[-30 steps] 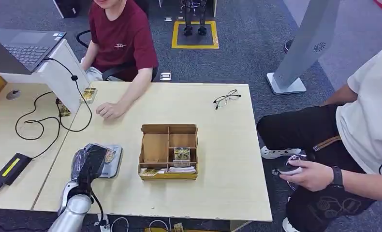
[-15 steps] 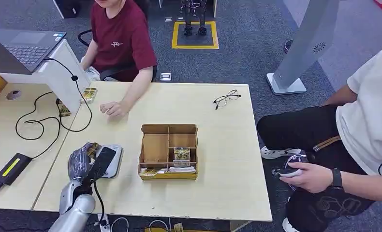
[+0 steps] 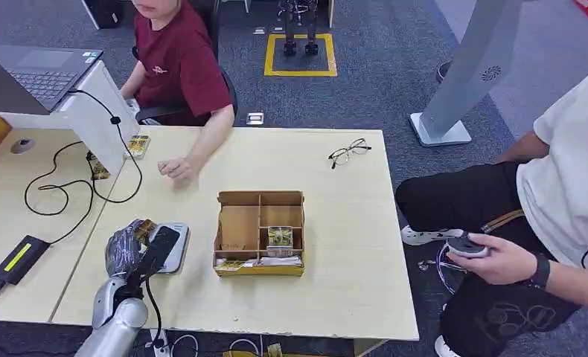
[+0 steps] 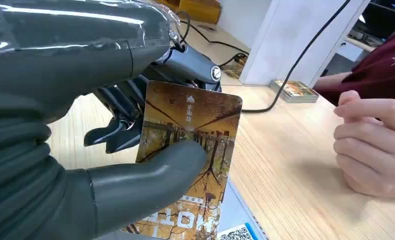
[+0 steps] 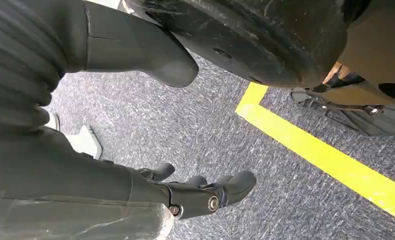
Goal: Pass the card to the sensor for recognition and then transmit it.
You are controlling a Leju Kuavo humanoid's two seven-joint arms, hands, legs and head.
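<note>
My left hand (image 3: pixel 131 249) has drawn back from flat over the sensor (image 3: pixel 173 249) a second ago to its near-left edge, barely moving in the last half second; it pinches the card (image 4: pixel 193 160) between thumb and fingers, the card tilted above the grey pad, not lying on it; I judge the read is done or nearly so, and the handover comes next; the seated person's hand (image 3: pixel 176 169) has slid a little to the right, well apart from mine; my right hand (image 5: pixel 195 192) hangs over the floor, fingers apart, holding nothing; the person on the right has raised a controller (image 3: pixel 466 245).
</note>
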